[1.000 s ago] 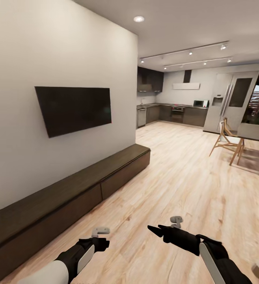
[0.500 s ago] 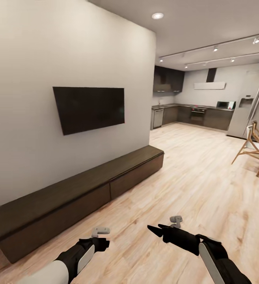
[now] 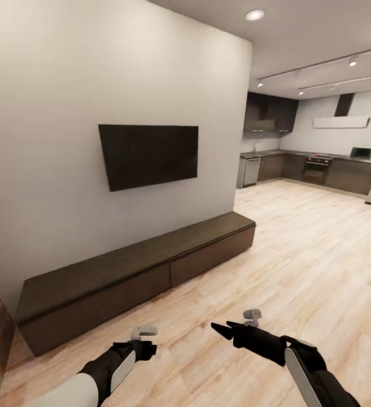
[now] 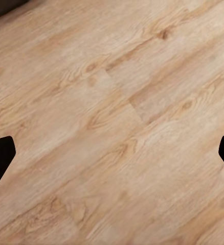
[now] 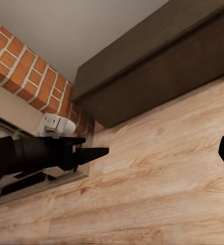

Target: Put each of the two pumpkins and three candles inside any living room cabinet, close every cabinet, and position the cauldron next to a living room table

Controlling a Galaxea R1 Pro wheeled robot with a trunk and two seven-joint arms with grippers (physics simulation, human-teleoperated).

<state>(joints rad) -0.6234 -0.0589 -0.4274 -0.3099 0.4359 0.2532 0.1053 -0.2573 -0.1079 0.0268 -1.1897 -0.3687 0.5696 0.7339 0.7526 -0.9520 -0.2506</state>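
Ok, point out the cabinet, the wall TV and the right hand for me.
cabinet point(image 3: 123, 263): head view, flat top.
wall TV point(image 3: 149, 154): head view, screen centre.
right hand point(image 3: 222, 329): head view, between its fingertips.

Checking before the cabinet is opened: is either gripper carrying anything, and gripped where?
Nothing is held. The left gripper is open over bare wooden floor; the right gripper is also open and empty, near the cabinet.

both arms held low; left claw point(image 3: 145, 346) and right claw point(image 3: 222, 330) open, empty.
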